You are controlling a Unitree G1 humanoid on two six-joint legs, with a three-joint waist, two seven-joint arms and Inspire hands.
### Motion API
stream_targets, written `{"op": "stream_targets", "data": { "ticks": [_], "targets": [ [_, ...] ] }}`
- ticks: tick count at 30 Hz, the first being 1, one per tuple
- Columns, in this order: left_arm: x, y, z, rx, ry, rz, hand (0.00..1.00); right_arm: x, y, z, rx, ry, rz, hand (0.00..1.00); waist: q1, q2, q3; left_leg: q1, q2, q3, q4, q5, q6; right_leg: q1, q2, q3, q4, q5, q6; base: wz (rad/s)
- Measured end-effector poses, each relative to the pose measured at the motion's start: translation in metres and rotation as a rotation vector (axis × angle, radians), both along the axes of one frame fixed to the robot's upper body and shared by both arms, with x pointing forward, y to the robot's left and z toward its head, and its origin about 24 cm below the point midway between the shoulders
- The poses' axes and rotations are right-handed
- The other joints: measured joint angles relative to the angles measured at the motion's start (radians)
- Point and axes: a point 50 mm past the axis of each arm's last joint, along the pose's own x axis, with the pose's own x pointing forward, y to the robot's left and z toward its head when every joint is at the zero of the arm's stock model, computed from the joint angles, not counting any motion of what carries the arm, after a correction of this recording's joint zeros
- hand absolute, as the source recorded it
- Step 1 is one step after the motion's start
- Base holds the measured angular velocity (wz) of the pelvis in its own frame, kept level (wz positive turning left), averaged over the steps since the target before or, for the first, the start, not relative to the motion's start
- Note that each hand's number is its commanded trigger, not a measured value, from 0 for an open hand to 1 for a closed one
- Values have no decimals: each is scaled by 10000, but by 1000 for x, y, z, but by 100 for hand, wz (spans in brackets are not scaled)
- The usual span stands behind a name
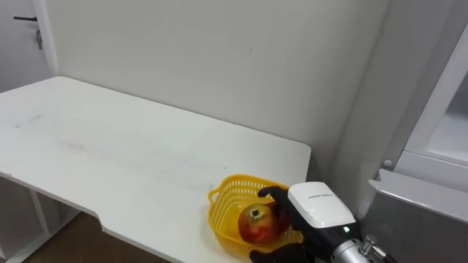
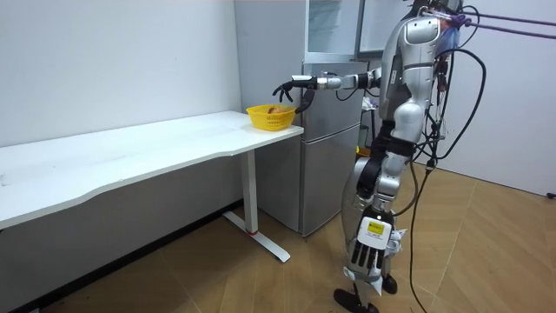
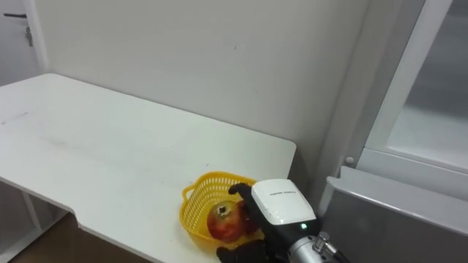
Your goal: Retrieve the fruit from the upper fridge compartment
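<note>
Red fruits lie in yellow basket (image 1: 227, 196) at the table (image 1: 110, 153) end. Right hand (image 1: 289, 219) sits over it, fingers (image 1: 269, 193) closed and just starting to open. Table stretches left, fridge (image 1: 417, 212) just right; left hand (image 2: 367, 254) hangs straight-fingered.

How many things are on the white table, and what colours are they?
Yellow: 1, the basket
Red: 2, the fruits lying inside the basket
Total: 3 things on the table
</note>
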Motion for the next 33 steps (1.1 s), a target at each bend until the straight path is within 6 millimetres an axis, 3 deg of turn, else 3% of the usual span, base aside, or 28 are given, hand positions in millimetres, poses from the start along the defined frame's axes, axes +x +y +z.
{"op": "stream_targets", "data": {
  "ticks": [33],
  "targets": [
    [2,-1,0,173,-19,21,0,0,-1,1,849,257,-39,0,-41,10,-25,15,-18,-5,7,1,2,33,-18,11,-12,2,3,0]
  ]
}}
